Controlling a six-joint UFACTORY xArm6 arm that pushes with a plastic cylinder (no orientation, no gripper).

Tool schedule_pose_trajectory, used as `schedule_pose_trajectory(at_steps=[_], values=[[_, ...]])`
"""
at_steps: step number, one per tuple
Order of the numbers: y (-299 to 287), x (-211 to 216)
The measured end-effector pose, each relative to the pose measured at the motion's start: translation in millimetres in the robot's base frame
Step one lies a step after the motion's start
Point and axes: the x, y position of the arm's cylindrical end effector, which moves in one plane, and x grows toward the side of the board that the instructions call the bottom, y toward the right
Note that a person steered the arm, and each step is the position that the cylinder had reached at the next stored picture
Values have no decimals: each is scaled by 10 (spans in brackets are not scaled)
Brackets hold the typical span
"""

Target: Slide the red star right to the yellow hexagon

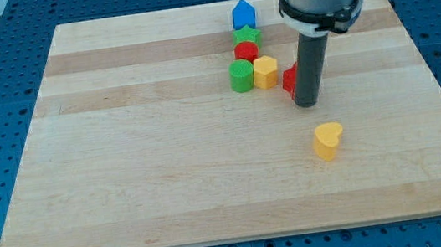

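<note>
My tip [306, 103] sits right by the red star [289, 79], w/ the rod hiding most of it. Star is just right of the yellow hexagon [266, 72], w/ a small gap. No hand here, just a rod.

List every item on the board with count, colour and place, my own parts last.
blue block: 1, blue, house-like shape, near the view's top edge, heading the cluster.
green star: 1, green, just below the blue block.
red block: 1, red, rounded, below the green star.
green block: 1, green, rounded, touching the yellow hexagon's left.
yellow hexagon: 1, yellow, cluster's lower right.
red star: 1, red, mostly hidden behind the rod, right of the hexagon.
yellow heart: 1, yellow, alone, lower right.
board: 1, light wood.
my tip: 1, dark, against the red star's right side.
</note>
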Motion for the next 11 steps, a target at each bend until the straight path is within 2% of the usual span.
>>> schedule_pose_trajectory(at_steps=[11], values=[[-13, -190]])
